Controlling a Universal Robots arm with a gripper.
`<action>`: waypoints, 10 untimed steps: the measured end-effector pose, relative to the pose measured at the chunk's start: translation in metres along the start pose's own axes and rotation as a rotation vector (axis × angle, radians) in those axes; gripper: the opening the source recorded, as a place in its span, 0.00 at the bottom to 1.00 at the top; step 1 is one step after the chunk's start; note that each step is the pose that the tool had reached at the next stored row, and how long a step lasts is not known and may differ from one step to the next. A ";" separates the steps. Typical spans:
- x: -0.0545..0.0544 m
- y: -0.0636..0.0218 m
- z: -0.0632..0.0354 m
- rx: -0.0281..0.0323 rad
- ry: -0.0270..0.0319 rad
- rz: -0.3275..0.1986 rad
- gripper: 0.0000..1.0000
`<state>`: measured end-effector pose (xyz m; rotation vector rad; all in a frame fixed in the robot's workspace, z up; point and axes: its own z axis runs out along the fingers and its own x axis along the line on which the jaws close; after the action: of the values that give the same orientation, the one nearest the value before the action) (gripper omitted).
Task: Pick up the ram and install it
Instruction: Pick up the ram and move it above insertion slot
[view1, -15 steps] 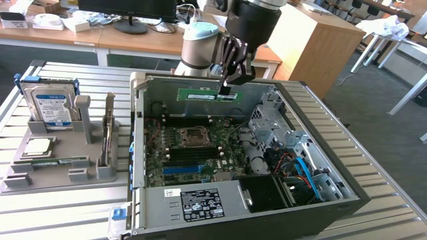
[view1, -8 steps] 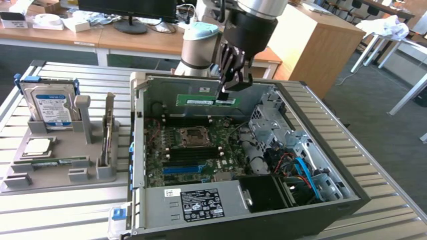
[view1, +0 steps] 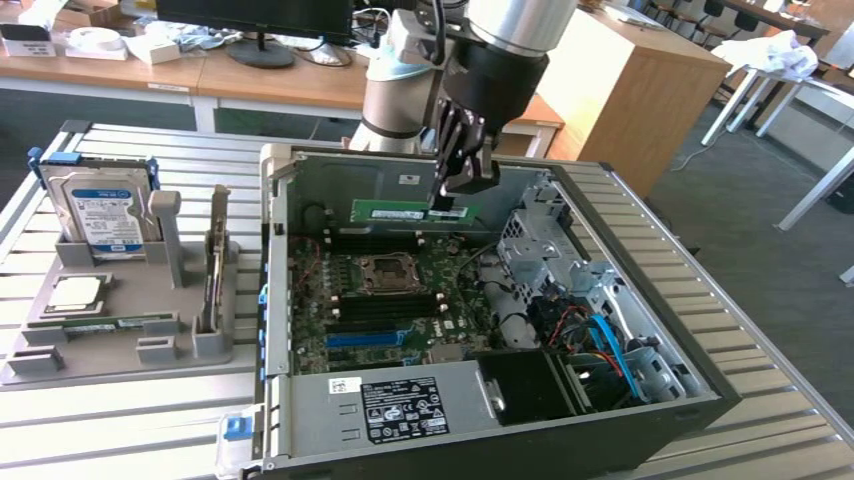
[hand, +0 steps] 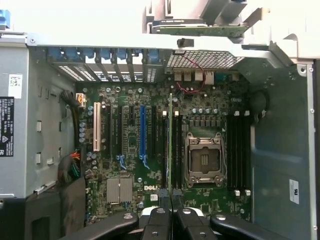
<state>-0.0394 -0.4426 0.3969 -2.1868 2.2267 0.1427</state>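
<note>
Exterior view: bright, even room light; soft shadows inside the case (view1: 334, 185). Wrist view: background past the case rim blows out white, motherboard (hand: 130, 150) evenly lit.

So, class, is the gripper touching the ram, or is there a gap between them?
Touching. The exterior view shows the gripper clamped on one end of the ram, holding the green stick up over the motherboard.

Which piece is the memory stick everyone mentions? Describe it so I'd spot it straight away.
Find the big open computer case. Above its circuit board hangs the black gripper, shut on the ram: a long, narrow green stick held level. Unlike the blue-labelled hard drive standing on the grey tray at the exterior view's left, it is up in the air.
</note>
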 end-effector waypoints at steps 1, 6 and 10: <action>0.000 -0.0001 0.0015 0.0000 0.0000 0.000 0.11; 0.001 -0.0005 0.0087 0.0000 -0.0001 0.000 0.11; 0.001 -0.0008 0.0150 0.0000 0.0000 0.000 0.11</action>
<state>-0.0394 -0.4427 0.3819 -2.1868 2.2267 0.1427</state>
